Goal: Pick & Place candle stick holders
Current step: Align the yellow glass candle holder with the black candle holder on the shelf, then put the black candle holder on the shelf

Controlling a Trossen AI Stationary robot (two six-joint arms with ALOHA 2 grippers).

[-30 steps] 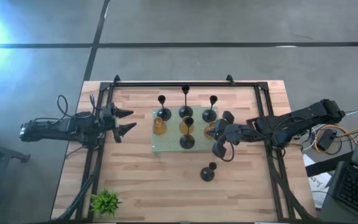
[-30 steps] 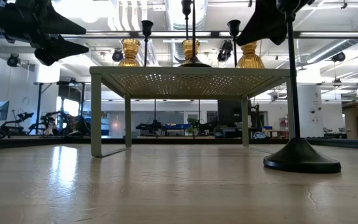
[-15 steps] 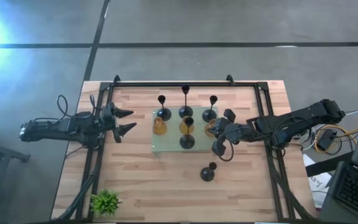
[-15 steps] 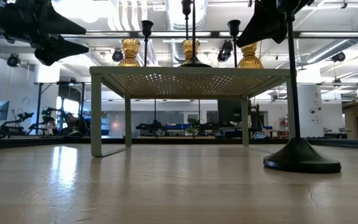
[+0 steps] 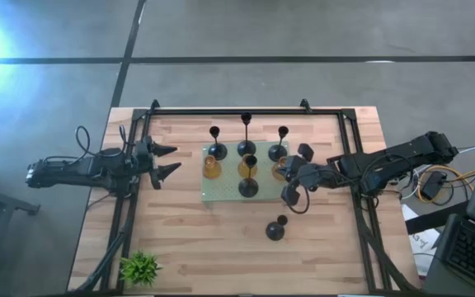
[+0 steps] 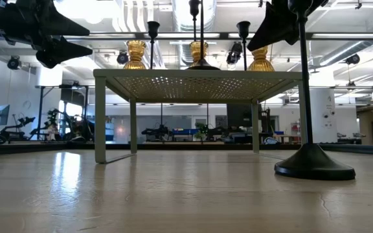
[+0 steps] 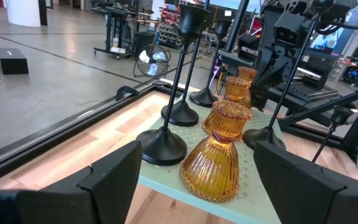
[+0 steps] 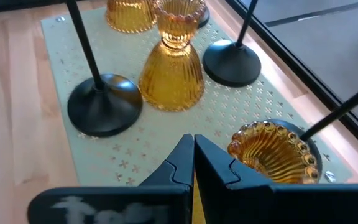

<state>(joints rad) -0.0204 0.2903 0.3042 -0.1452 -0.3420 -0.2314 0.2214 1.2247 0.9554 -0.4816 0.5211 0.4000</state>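
Observation:
A pale green perforated stand [image 5: 225,191] at the table's middle carries four black candle stick holders [image 5: 248,183] and three amber ones [image 5: 212,168], each standing on its base. A fifth black holder [image 5: 276,228] stands on the wood nearer the front; it also shows in the low view [image 6: 313,165]. My right gripper [image 5: 291,175] is shut and empty, just above the stand's right end, beside the rightmost amber holder [image 8: 272,155]. My left gripper [image 5: 171,161] is open and empty, left of the stand, pointing at it [image 7: 197,146].
A small green plant [image 5: 140,268] stands at the table's near left corner. A black frame rail [image 5: 229,110] runs along the far edge and down both sides. Bare wood lies in front of the stand, on either side of the lone black holder.

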